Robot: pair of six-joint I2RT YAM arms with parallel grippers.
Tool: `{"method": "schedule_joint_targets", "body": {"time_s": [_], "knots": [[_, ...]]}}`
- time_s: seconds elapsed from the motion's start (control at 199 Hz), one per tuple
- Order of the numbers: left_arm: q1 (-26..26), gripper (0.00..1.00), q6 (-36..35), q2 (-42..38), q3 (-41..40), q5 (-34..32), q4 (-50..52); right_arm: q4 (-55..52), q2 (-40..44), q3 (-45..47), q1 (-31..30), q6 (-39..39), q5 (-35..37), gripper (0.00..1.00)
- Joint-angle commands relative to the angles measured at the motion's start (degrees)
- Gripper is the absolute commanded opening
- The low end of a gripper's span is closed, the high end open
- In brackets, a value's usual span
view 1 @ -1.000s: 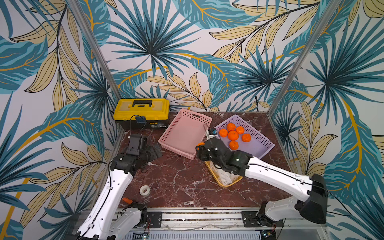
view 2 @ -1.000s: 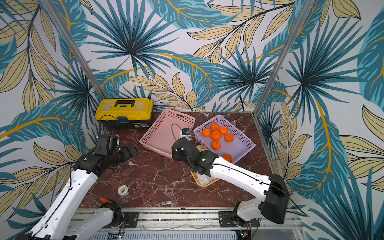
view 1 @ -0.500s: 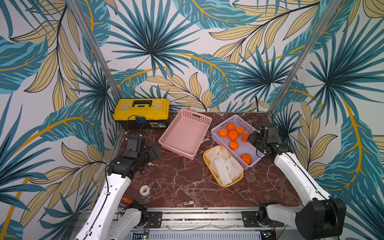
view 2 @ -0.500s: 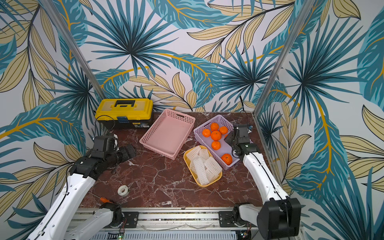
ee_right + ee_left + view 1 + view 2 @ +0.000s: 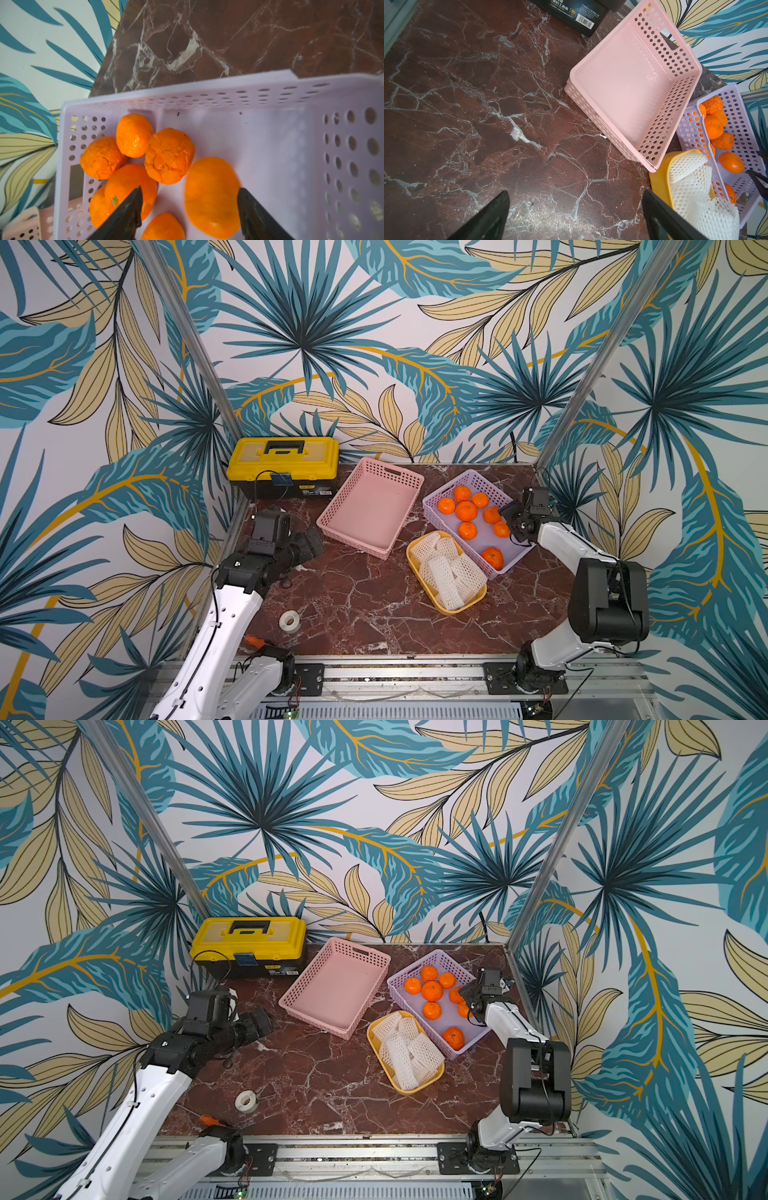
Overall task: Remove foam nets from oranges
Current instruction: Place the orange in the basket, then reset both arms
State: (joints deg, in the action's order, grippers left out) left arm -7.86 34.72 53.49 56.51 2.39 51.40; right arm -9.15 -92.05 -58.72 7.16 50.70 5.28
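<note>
**Fingers (image 5: pixel 126 212) apart over the purple basket (image 5: pixel 444 488)**

Our right gripper (image 5: pixel 189 188) stands with jaws spread, gripping nothing; a blurred orange (image 5: pixel 212 197) shows in the gap, clear of one finger. Our left gripper (image 5: pixel 576 192) is spread wide, holding nothing above the table (image 5: pixel 374 605). That basket holds the oranges (image 5: pixel 466 511) we see, all bare. The yellow tray (image 5: pixel 465 608) just beside it holds the foam nets (image 5: pixel 446 572), piled flat. We judge this a set-down, so we would lift straight up with jaws wide, clear of the basket wall and neighbouring fruit. The blurred orange looks oval, its long axis running along the fingers, though blur may stretch it. One neighbour (image 5: pixel 124 182) turns its stem toward the wrist camera.
</note>
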Motion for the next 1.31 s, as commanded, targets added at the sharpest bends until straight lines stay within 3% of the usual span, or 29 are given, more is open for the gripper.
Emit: {"method": "schedule_joint_targets", "body": {"time_s": [0.0,0.237,0.383,0.569,0.625,0.756,0.851,0.932,0.992,1.098,1.209,1.305], "knots": [[1.12,1.0,-1.19,0.33,-0.17,0.59,-0.07,4.13,1.27,1.56,0.31,0.94,2.96,0.82],[3.4,1.0,-1.19,-0.11,0.0,0.16,-0.07,11.99,6.28,7.71,0.31,0.39,3.44,0.85],[3.55,1.0,-0.39,-1.53,0.24,-3.06,0.02,14.43,14.65,10.9,-0.36,-4.07,4.88,0.85],[2.88,1.0,4.07,-6.02,-0.33,-10.54,-0.07,17.37,28.63,15.22,-6.87,-16.76,9.77,0.9],[2.76,1.0,5.52,-7.37,-0.35,-12.52,-0.07,18.18,30.86,15.93,-9.52,-21.61,10.26,0.99],[2.58,1.0,8.59,-8.95,0.49,-16.14,-0.07,16.69,31.37,15.12,-16.28,-33.45,13.59,1.0],[2.58,1.0,8.43,-8.11,2.95,-18.19,-0.2,20.72,30.14,16.99,-21.58,-43.88,20.35,1.0],[2.58,1.0,8.43,-7.64,4.03,-22.65,-2.14,27.88,29.71,21.21,-22.01,-50.01,16.32,1.0],[2.58,1.0,5.31,-8.0,2.95,-25.48,-7.92,32.16,29.41,24.21,-21.95,-52.77,12.99,1.0],[2.67,1.0,-2.8,-8.94,-0.88,-27.54,-20.17,37.22,28.83,28.54,-21.48,-51.87,14.42,1.0],[2.75,1.0,-11.44,-11.24,-11.53,-32.92,-41.92,31.78,28.4,27.45,-15.84,-46.19,8.69,1.0],[3.81,1.0,-21.92,-11.14,-24.09,-30.92,-66.56,29.94,27.33,27.8,-11.35,-43.22,7.63,1.0]]}}
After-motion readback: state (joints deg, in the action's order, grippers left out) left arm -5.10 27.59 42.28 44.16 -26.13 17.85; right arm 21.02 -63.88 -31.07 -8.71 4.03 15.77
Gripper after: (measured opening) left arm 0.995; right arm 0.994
